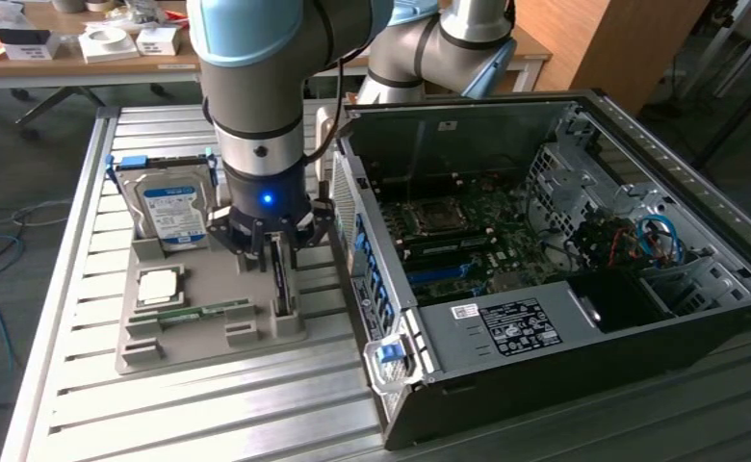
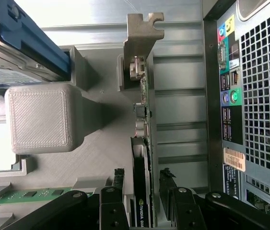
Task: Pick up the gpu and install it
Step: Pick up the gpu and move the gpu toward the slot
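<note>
beside the computer case point(image 1: 543, 327), the gripper point(image 2: 142, 178) straddles the gpu point(image 2: 141, 163), jaws part open, holding nothing; it is neither lifted nor installed.

Grey tubular arm point(image 1: 263, 106), pale-blue joint caps point(image 1: 286, 34), black tool point(image 1: 279, 255), blue light point(image 1: 267, 199).

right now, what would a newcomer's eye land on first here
The big grey and blue robot arm fills the middle of the exterior view, its open pincer lowered with a finger on either side of the gpu, which stands on edge in a grey holder. On the exterior view's right lies an opened computer case with its motherboard exposed. A blue-labelled hard drive stands on the left.
</note>
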Controlling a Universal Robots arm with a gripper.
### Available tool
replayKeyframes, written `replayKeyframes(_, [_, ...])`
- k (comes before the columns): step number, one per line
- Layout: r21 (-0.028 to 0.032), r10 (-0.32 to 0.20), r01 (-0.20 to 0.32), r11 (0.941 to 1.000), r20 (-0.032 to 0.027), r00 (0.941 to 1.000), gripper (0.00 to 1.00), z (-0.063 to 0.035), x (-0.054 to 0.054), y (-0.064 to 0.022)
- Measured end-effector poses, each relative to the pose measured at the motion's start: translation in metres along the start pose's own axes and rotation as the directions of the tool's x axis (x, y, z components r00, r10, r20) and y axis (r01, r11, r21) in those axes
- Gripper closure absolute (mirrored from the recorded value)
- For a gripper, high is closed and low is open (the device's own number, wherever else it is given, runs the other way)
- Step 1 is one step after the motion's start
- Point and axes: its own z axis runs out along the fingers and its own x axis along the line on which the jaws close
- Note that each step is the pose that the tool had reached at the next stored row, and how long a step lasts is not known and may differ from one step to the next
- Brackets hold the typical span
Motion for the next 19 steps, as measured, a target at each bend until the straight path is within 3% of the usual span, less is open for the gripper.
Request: replayKeyframes(19, [-0.0001,0.000,0.000,1.0000,0.0002,1.0000,0.57,-0.0022,0.0002,0.0033])
